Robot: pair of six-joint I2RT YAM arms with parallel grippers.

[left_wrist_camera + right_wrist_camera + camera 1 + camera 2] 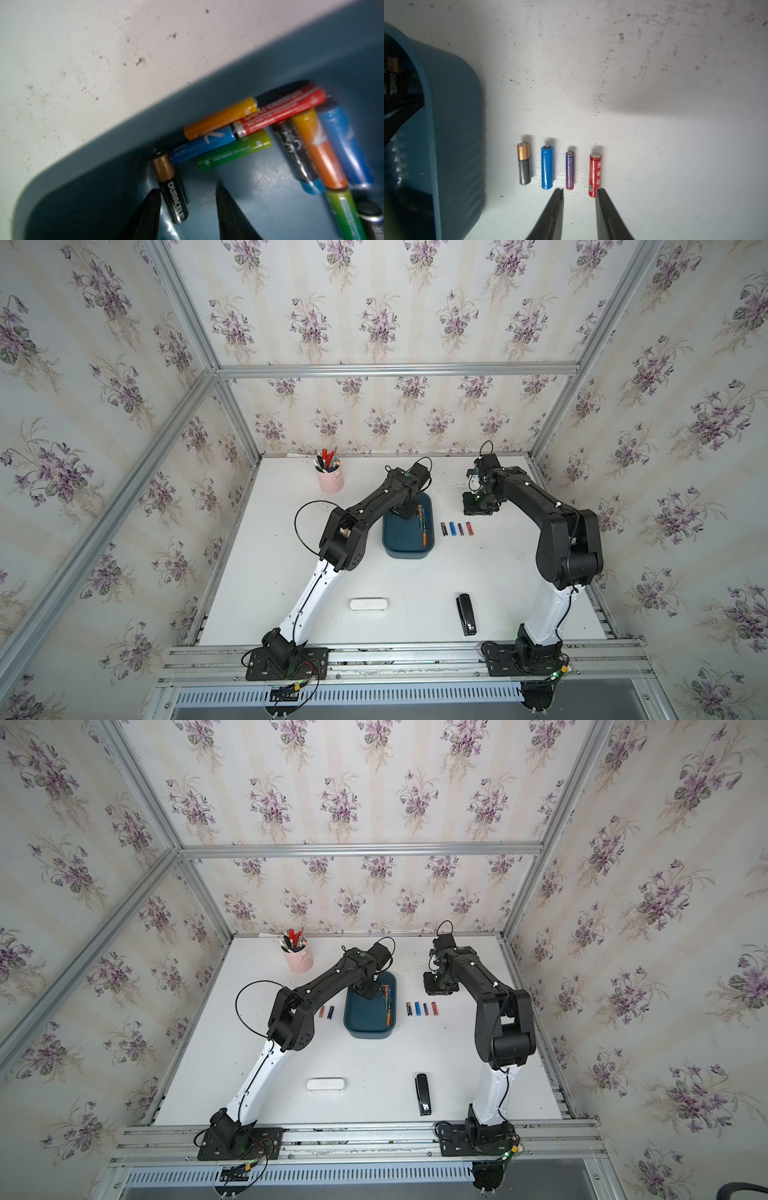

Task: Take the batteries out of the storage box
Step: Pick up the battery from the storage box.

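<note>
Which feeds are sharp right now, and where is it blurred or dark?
Left wrist view: motion-smeared and dim inside the storage box, though the Duracell battery is legible. Right wrist view: crisp, red battery sharp, soft shadow across the table. Both top views: evenly lit, removed batteries tiny.

White table [415, 593] (scuffed), storage box [401, 533], row of 4 batteries [452, 528], stapler [466, 614]

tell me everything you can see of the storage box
The storage box is a dark teal-blue bin, seemingly glossy plastic, rectangular with rounded corners, low walls and no lid. It sits flat on the white table between the two arms. Loose batteries of mixed colours lie along its right wall; most of its visible floor is bare. The left tool reaches inside, jaws open around a Duracell battery.
</note>
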